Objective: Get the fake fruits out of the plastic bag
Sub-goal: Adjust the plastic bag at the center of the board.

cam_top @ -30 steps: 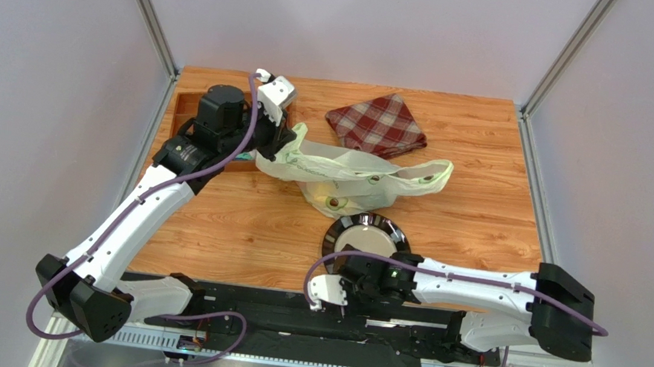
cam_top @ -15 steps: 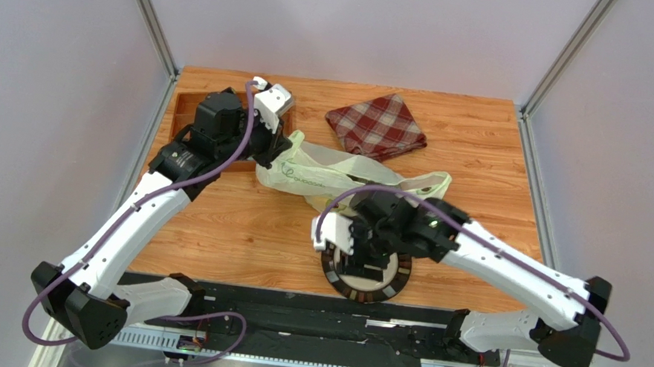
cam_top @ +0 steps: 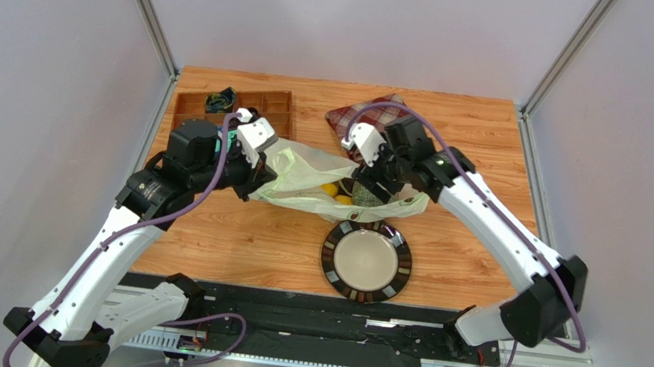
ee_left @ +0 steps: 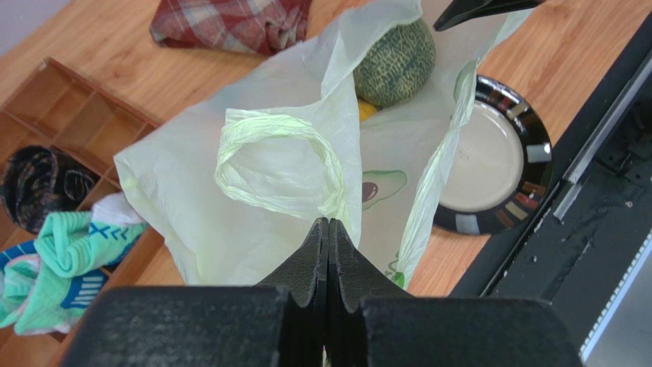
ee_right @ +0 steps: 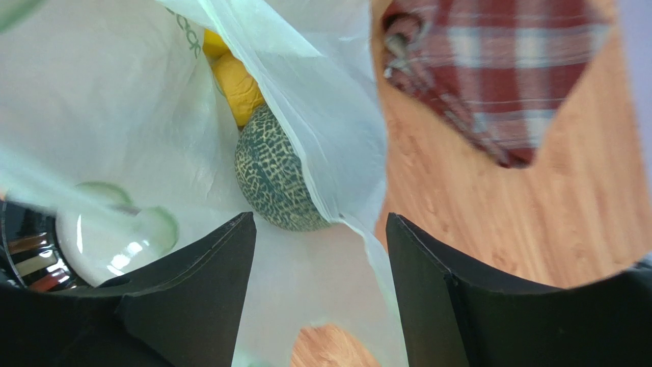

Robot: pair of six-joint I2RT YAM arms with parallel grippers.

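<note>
left fingers (ee_left: 314, 260) pinched on plastic bag (ee_left: 191, 199) | melon (ee_left: 394, 52) inside | plate (ee_left: 539, 141) beside

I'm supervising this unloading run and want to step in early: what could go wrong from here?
The open right gripper hovers over the melon, but a fold of the plastic bag drapes across it; closing could pinch film too and drag the bag. The left gripper is shut on thin bag film, which might slip.
</note>
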